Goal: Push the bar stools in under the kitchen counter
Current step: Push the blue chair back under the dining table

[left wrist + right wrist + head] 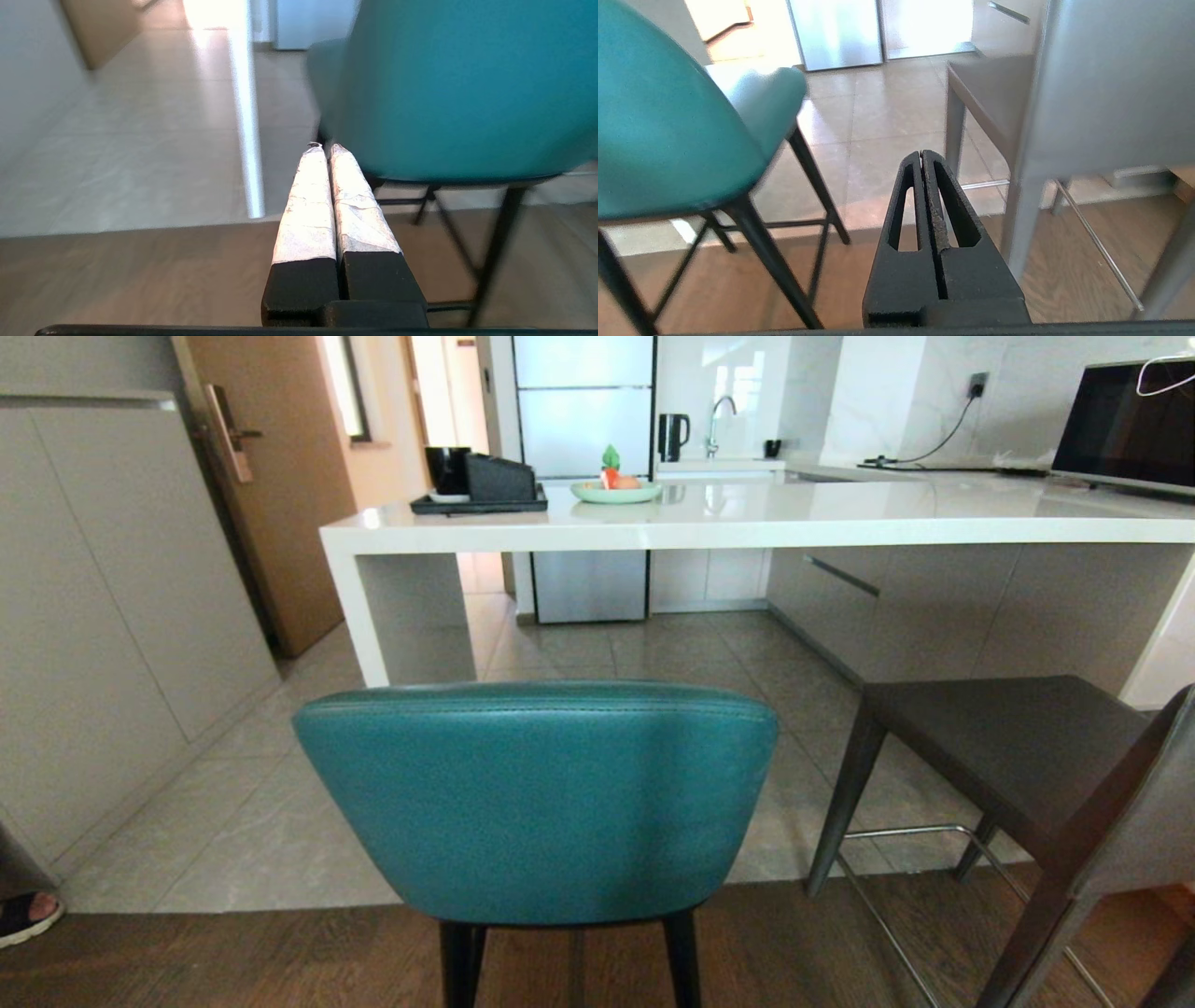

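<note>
While facing the long glossy white kitchen counter (747, 523): curved teal leather stool (541, 803) backrest-on and grey squared metal-legged stool (1018, 756) alongside, both short of it. Left wrist: left gripper (322, 148) pressed together beside teal. Right wrist: right gripper (922, 154) closed between stools.

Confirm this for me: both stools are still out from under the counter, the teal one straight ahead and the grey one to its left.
Not quite. The head view shows the grey stool to the right of the teal stool, not its left. The rest holds: both stand short of the white counter, with the teal one straight ahead.
</note>
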Motion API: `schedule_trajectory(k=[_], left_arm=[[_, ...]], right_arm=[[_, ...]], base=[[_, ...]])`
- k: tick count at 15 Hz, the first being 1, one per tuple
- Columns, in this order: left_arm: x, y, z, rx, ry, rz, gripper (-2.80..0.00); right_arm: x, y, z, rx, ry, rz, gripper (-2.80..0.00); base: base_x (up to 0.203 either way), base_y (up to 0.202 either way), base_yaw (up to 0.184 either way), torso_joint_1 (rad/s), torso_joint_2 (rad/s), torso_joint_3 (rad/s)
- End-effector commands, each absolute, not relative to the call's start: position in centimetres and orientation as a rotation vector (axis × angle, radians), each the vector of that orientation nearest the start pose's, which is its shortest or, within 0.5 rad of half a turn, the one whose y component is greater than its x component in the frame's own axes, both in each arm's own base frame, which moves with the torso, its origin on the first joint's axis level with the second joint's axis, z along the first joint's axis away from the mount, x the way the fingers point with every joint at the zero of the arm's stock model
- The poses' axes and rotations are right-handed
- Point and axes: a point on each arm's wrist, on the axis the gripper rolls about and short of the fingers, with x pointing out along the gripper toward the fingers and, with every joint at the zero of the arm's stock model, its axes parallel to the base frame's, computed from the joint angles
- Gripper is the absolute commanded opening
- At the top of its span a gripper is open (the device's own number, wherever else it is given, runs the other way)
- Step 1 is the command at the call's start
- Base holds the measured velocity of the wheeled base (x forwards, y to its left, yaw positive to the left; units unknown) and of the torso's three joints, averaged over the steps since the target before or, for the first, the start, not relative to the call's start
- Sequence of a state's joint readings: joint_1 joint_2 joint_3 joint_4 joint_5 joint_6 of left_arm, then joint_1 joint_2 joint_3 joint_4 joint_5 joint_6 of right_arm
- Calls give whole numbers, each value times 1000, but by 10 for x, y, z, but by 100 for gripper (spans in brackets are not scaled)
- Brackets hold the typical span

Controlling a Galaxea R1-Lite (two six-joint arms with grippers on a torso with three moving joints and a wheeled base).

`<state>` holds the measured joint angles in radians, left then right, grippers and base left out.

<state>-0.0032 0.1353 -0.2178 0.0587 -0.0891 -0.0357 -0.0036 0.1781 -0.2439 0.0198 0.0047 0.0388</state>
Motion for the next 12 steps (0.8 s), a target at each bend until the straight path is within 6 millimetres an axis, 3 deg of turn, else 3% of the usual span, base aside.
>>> schedule_trajectory(k=[1,3,6,9,12], left_arm=[[11,-3,170,-65,103,-115,-280],[54,-4,191,-84,147,-144,-280],[112,-11,202,-101,161,-215,-280],[139,-22,199,-110,186,-320,-280],[173,-28,186,-111,220,-333,-280]], right_arm=[[9,0,175,65,78,1,-280],[43,0,193,88,128,0,-280],[89,0,207,108,132,-2,-280],[100,10,209,105,138,95,-280],[130,21,199,89,247,132,-280]], base=[[0,0,0,0,0,0],[0,0,0,0,0,0],[0,0,0,0,0,0],[0,0,0,0,0,0],[0,0,0,0,0,0]])
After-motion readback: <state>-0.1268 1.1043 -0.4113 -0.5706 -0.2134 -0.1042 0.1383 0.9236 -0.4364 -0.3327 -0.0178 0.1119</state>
